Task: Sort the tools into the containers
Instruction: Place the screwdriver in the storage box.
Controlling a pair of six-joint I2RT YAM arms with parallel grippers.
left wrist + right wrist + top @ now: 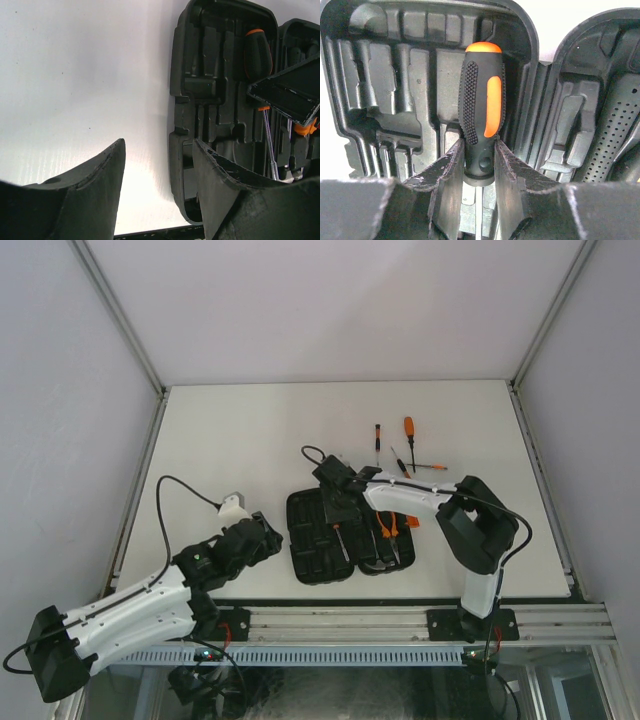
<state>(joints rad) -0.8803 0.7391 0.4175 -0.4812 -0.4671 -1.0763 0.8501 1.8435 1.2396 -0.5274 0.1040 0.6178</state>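
Top view: white table (250, 430); black case (315, 540) laid open at near edge; loose screwdrivers (408, 430) scattered behind it.
Left wrist: left gripper (159, 150) spread over case's outer edge.
Right wrist: screwdriver (480, 90) seated in case slot; handle flanked by right gripper (479, 150); pinch cannot be told.

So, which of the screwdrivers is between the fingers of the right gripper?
The thick black-and-orange screwdriver lying in the open case, flanked by the right gripper. The other screwdrivers lie loose on the table beyond the case.

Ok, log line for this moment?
right claw: astride screwdriver in case slot, grip unclear | left claw: open, empty, beside case | table: loose screwdrivers
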